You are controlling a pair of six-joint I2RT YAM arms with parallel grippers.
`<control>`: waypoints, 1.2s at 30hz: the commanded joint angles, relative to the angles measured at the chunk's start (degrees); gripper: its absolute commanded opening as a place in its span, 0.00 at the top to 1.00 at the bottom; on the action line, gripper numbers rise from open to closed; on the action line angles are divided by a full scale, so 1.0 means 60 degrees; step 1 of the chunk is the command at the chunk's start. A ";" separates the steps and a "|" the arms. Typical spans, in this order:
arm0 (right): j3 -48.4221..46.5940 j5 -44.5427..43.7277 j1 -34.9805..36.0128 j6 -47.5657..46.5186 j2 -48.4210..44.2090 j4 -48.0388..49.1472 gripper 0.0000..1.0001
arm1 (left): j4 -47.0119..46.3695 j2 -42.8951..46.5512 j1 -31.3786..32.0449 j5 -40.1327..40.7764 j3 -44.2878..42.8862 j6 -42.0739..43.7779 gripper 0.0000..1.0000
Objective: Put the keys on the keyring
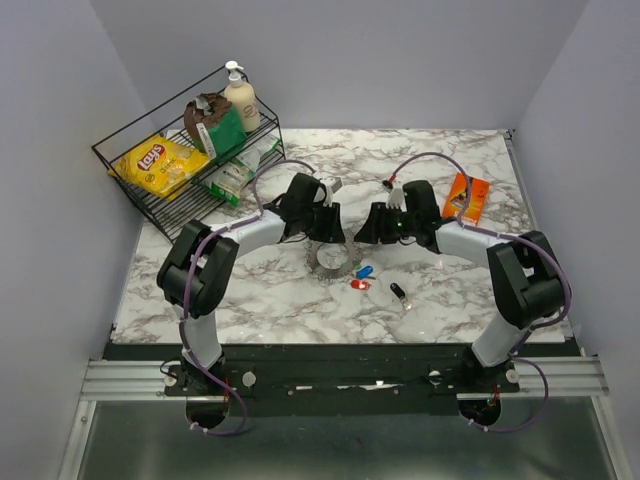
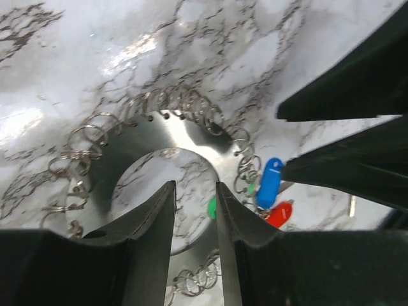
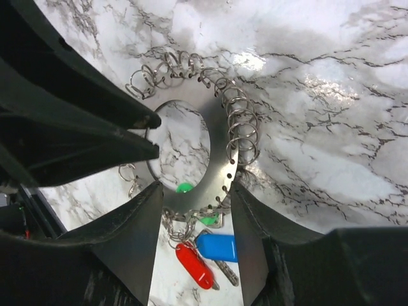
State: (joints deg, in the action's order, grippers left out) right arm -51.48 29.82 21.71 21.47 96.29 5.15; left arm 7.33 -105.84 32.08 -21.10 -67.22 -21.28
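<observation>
the large flat grey metal keyring (image 1: 335, 258) (image 2: 185, 131) (image 3: 221, 143), drilled with holes round its rim and hung with many small wire loops, sits at the middle of the white marbled table (image 1: 250, 290), between the two arms' tips. the small key with the blue plastic head, the blue key (image 1: 364, 271) (image 2: 269, 183) (image 3: 218, 247), lies just beside the ring's rim, and the red-headed one, the red key (image 1: 358, 285) (image 2: 280, 215) (image 3: 193, 264), lies just beside it. both are close to the loops, but whether they are hooked on cannot be told. two small green bits show in the right wrist view, one at the ring's inner edge and one just outside its outer rim. the black key (image 1: 398, 293) lies apart on the table, on the right arm's side of the other two.

the left gripper (image 2: 193, 207) points at the ring's face with only a narrow gap between its fingers, and part of the ring's band shows in that gap. whether it has hold of the ring cannot be told. the right gripper (image 3: 194, 210) has its fingers set wider, one on each side of the ring's near part. whether they press on the ring cannot be told.

at the far left stands a black wire basket (image 1: 120, 160) holding a yellow chip bag (image 1: 160, 165) and a cream pump bottle (image 1: 241, 100). an orange packet (image 1: 466, 197) lies at the far right.
</observation>
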 commanded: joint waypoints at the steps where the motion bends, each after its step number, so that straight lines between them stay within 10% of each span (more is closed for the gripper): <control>1: -0.0311 0.0216 -0.0089 0.0317 0.0474 0.0402 0.47 | -0.1922 0.0092 -0.0087 -0.2019 0.0188 -0.1213 0.57; 36: -0.1146 -0.0005 -0.0484 0.0450 0.1896 -0.0330 0.76 | -0.1705 -0.1769 -0.0029 -0.1800 -0.0574 -0.1478 0.59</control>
State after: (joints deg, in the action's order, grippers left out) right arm -57.06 30.09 18.94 25.32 106.34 5.37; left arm -0.73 -115.70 31.62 -30.30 -70.72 -29.04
